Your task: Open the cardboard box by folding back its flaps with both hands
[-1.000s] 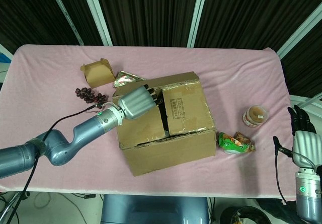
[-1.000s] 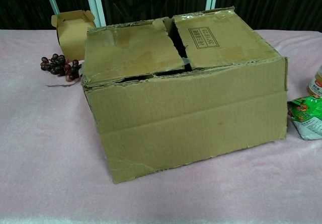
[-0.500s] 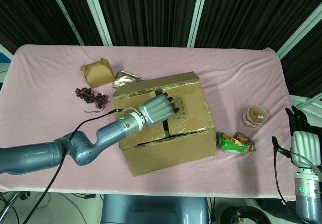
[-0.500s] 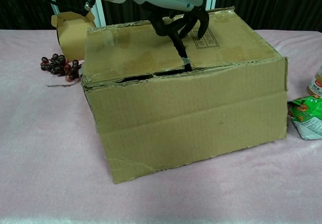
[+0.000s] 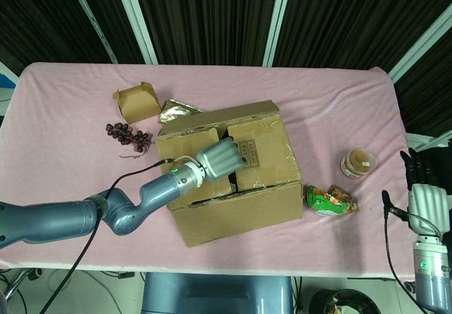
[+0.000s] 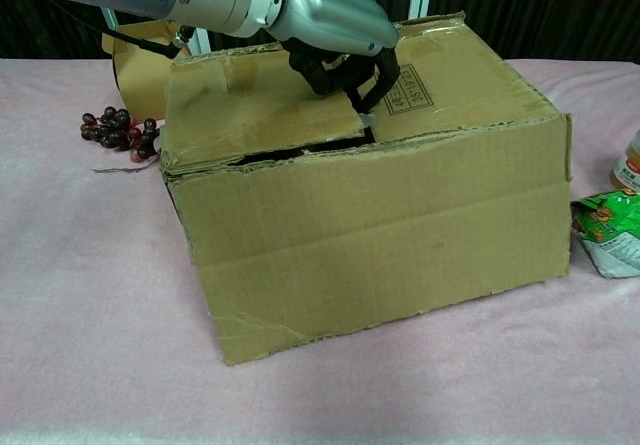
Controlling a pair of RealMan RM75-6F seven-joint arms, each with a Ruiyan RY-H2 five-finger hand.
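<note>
The brown cardboard box (image 5: 240,187) sits mid-table with both top flaps lying flat; in the chest view its front wall (image 6: 400,235) faces me. My left hand (image 5: 220,157) rests on the box top at the seam between the flaps. In the chest view that left hand (image 6: 335,25) has its dark fingers (image 6: 352,77) curled down into the gap, hooked at the edge of the left flap (image 6: 250,105). The right flap (image 6: 450,75) lies untouched. My right hand (image 5: 426,190) hangs off the table's right edge with fingers straight, holding nothing.
A small open carton (image 5: 136,101), a bunch of dark grapes (image 5: 128,133) and a foil packet (image 5: 175,109) lie left of the box. A green snack bag (image 5: 330,200) and a round jar (image 5: 358,162) lie to its right. Pink cloth (image 5: 339,109) covers the table.
My left hand came down from above the box to the seam, and its fingers went from flat to curled into the gap. The right hand barely shifted.
</note>
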